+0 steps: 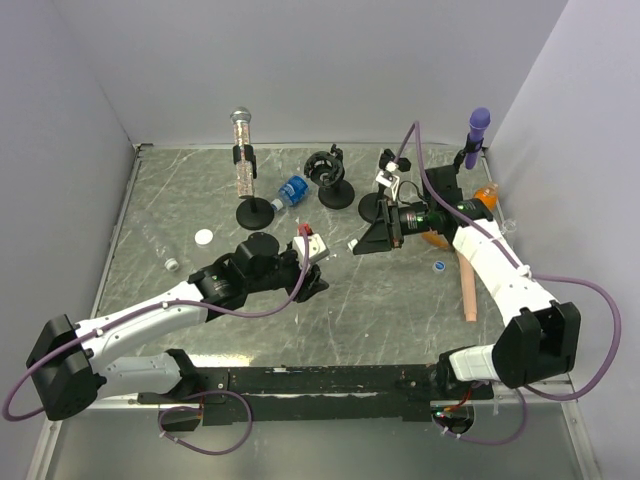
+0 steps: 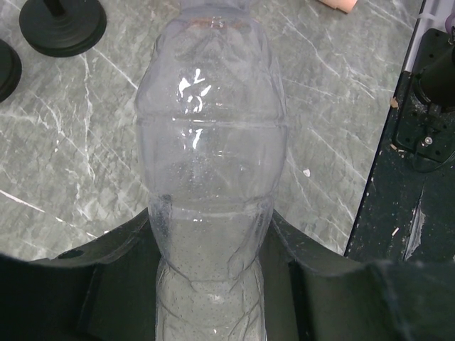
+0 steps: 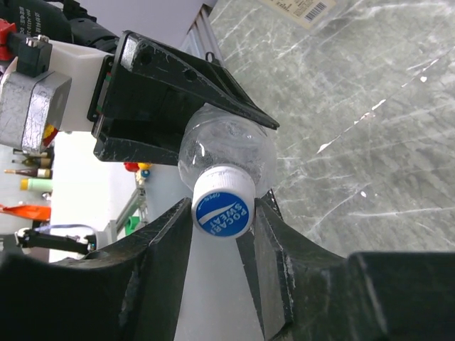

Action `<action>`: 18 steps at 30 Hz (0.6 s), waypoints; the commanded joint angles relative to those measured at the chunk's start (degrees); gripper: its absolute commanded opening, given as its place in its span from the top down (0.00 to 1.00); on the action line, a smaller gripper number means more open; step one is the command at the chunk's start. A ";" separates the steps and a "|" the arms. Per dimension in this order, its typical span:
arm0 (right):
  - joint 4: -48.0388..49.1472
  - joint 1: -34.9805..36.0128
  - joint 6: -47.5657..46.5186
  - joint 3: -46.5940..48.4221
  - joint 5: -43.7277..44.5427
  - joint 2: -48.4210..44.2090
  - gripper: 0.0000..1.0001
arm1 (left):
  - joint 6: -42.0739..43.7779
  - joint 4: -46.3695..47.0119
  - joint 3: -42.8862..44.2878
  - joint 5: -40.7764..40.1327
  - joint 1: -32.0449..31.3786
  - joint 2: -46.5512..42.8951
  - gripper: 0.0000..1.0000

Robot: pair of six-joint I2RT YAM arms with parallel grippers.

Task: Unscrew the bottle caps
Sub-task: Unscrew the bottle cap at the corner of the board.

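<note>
Left gripper point(image 2: 211, 231) clamps a clear bottle point(image 2: 211, 128) by its body, above the middle of the grey table point(image 1: 400, 320). Right gripper point(image 3: 222, 226) pinches the bottle's blue cap point(image 3: 222, 204) between its black fingers point(image 3: 170, 249).

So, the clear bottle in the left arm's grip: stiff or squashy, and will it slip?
Probably light: the clear bottle looks empty, only droplets inside. Its thin ribbed wall may dent under the jaws. Smooth plastic, so it could spin when the blue cap is twisted.
</note>
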 commanded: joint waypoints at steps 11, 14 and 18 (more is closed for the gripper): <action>-29.00 3.83 -46.35 12.32 -9.94 3.55 0.94 | 3.62 3.12 -0.28 14.43 -0.24 -0.13 0.78; -43.00 7.70 -74.21 15.24 -5.46 4.26 0.94 | 3.45 0.66 0.95 21.02 0.28 0.92 0.76; -40.42 9.55 -87.14 11.21 1.30 -0.47 0.94 | 2.83 -1.71 2.18 28.07 1.42 2.33 0.76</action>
